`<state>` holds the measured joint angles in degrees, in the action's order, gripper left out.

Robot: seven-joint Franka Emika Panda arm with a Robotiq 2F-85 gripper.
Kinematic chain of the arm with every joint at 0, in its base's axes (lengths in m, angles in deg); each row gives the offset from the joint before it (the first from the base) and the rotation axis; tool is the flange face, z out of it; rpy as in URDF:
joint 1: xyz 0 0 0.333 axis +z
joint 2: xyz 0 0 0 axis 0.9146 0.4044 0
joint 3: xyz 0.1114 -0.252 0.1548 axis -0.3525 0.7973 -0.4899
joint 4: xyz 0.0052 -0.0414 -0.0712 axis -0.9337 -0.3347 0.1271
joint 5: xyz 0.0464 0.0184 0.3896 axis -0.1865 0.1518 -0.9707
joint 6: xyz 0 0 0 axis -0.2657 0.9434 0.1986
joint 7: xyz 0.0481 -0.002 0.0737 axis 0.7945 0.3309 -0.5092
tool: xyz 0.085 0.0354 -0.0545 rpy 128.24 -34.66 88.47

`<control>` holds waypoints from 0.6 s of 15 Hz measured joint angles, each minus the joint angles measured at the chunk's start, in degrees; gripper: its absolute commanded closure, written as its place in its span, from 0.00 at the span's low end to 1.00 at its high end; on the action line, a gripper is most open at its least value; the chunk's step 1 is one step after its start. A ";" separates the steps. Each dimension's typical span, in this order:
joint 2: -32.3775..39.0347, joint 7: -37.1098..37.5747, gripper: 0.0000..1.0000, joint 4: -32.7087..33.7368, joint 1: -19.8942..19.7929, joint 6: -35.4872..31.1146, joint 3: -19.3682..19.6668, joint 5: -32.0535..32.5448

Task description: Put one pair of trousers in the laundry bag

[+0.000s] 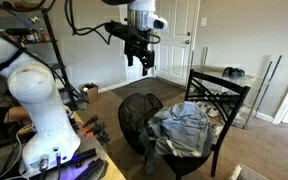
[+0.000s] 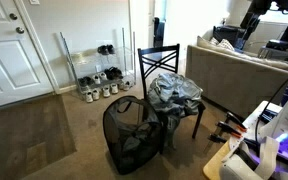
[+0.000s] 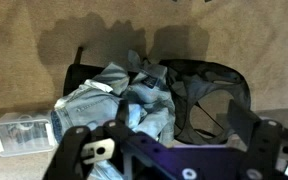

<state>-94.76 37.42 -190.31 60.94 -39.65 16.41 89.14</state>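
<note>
A pile of grey-blue trousers [image 1: 184, 128] lies on the seat of a black chair [image 1: 220, 92]; it also shows in the other exterior view [image 2: 174, 92] and in the wrist view [image 3: 112, 95]. A black mesh laundry bag [image 1: 136, 118] stands on the carpet against the chair, its mouth open [image 2: 129, 135] [image 3: 210, 98]. My gripper [image 1: 136, 64] hangs high above the bag and the chair, apart from both. In the wrist view my gripper [image 3: 179, 112] is open and empty, its dark fingers framing the bag's mouth.
A clear plastic container [image 3: 19, 132] lies beside the chair. A shoe rack [image 2: 99, 80] stands by the wall, and a sofa [image 2: 234, 65] is behind the chair. A white door [image 1: 174, 40] is at the back. The robot's base and table [image 1: 44, 120] are close by.
</note>
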 measured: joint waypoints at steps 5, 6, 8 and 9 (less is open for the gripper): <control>0.00 0.00 0.00 0.00 -0.08 0.00 -0.07 0.00; 0.00 0.00 0.00 0.00 -0.16 0.00 -0.16 0.00; 0.24 0.00 0.00 0.15 -0.13 -0.19 -0.33 -0.01; 0.98 0.09 0.00 0.59 -0.11 -0.50 -0.38 -0.01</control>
<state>-93.79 37.51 -189.72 60.83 -40.15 16.04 89.13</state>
